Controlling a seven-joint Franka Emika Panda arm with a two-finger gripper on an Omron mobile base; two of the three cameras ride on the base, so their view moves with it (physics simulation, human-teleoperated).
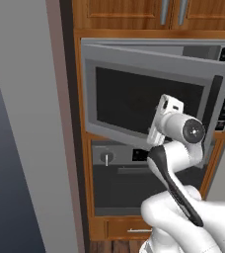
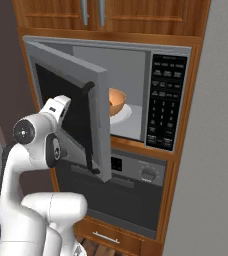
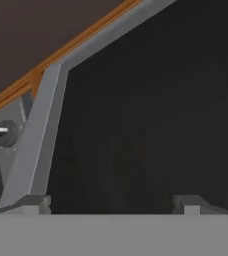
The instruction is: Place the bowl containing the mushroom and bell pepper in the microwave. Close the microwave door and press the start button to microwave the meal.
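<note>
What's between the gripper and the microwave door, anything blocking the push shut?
Nothing visible. The gripper, open, faces the microwave door's dark window close up with nothing between. The bowl sits inside the microwave, behind the half-open door's edge.

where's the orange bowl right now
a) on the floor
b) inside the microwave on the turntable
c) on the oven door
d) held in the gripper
b: the right base view shows the bowl sitting inside the microwave, behind the half-open microwave door.
</note>
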